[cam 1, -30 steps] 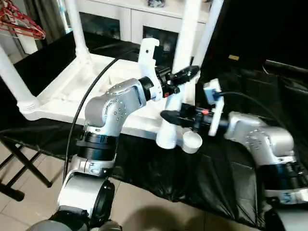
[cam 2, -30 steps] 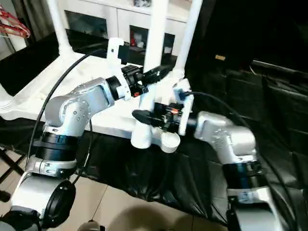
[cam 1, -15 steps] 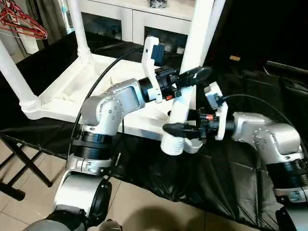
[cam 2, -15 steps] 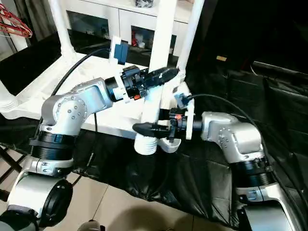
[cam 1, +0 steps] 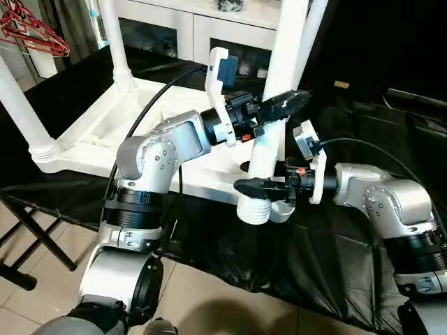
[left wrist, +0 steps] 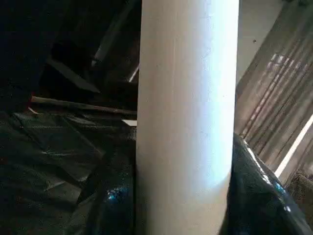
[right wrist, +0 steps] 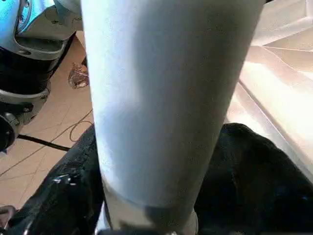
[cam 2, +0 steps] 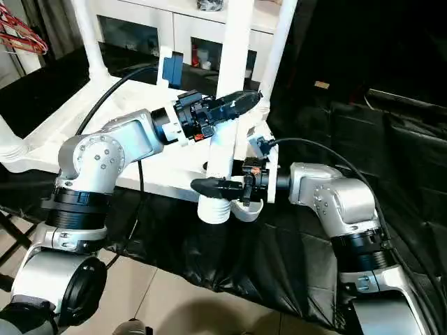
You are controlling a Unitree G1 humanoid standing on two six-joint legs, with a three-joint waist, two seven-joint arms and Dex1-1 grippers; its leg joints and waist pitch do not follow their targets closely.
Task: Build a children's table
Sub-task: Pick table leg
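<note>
Step in hand, as I judged it: fitting the fourth tube leg (cam 1: 269,132) into the near-corner socket (cam 1: 282,208) of the upturned table top (cam 1: 98,136), which lay on black sheeting (cam 1: 328,258) left of frame centre. Three other legs already stood in their sockets: one at far left (cam 1: 17,105), one at upper left (cam 1: 115,42), one at upper centre-right (cam 1: 312,28).

The leg stood nearly upright at frame centre, its ribbed lower end (cam 1: 253,209) just beside the socket and not yet in it, as far as I could tell.

The left gripper (cam 1: 283,106) was clamped around the leg partway up, fingers about half spread by the tube. The right gripper (cam 1: 253,187) sat low on the leg, near the ribbed end, jaws wide around it; whether it was gripping or merely bracketing, cannot tell.

Next move would likely call for shifting the ribbed end sideways over the socket mouth, squaring it up, then pressing down.

No brand, label or readable writing seen anywhere.
</note>
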